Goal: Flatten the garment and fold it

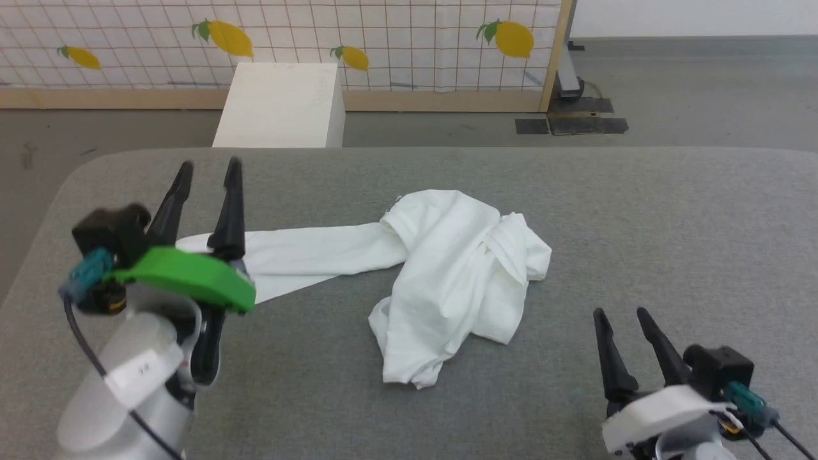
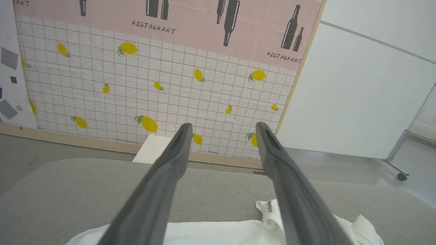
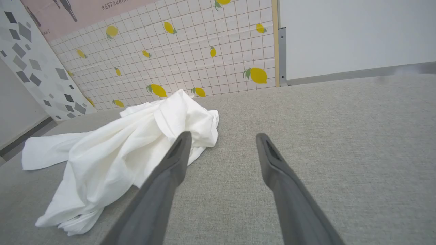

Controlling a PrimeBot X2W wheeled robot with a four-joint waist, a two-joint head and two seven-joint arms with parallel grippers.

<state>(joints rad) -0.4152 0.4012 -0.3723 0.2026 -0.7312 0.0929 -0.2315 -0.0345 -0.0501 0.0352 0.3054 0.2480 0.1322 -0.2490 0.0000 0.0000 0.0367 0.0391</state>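
Crumpled white garment (image 1: pixel 447 275) on grey tabletop (image 1: pixel 639 211), sleeve (image 1: pixel 307 252) stretched left under the open left end effector (image 1: pixel 209 167); right end effector (image 1: pixel 620 316) open, well apart.

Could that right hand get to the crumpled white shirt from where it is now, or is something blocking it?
Probably yes. The right hand is open and empty, off to the side of the shirt, with bare grey table between them and nothing in the way. It looks close enough.

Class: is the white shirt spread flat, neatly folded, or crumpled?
Crumpled: the garment lies bunched in loose folds, with one sleeve stretched out flat.
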